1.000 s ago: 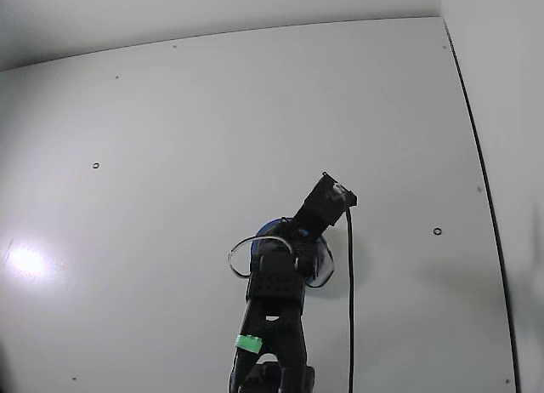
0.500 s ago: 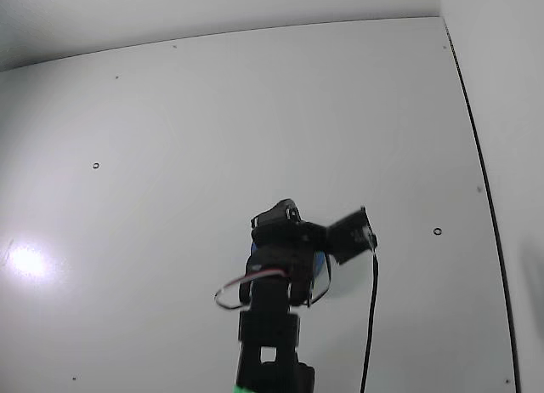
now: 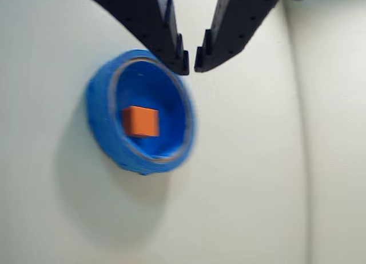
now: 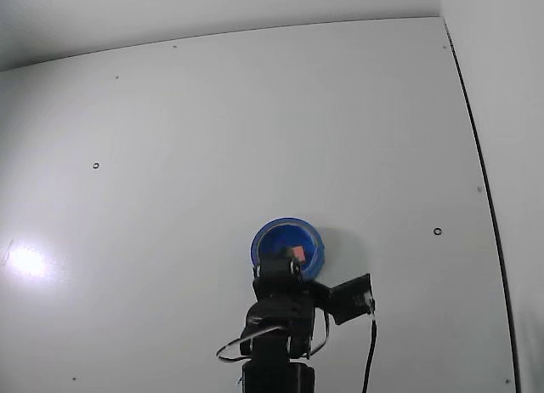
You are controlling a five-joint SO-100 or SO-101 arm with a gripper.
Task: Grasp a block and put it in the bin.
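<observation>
A white table (image 4: 212,129) fills the fixed view. The arm (image 4: 276,342) rises from the middle of its near edge. Just beyond the arm sits the bin (image 4: 286,247), well clear of the far edge and both side edges. In the wrist view the bin (image 3: 100,121) is blurred and its opening faces the camera. The block (image 3: 140,121) lies inside it on the floor, a cube with no long axis, one flat face toward the lens. The gripper (image 3: 191,62) hangs above the bin's rim, empty, jaws a narrow slit apart.
</observation>
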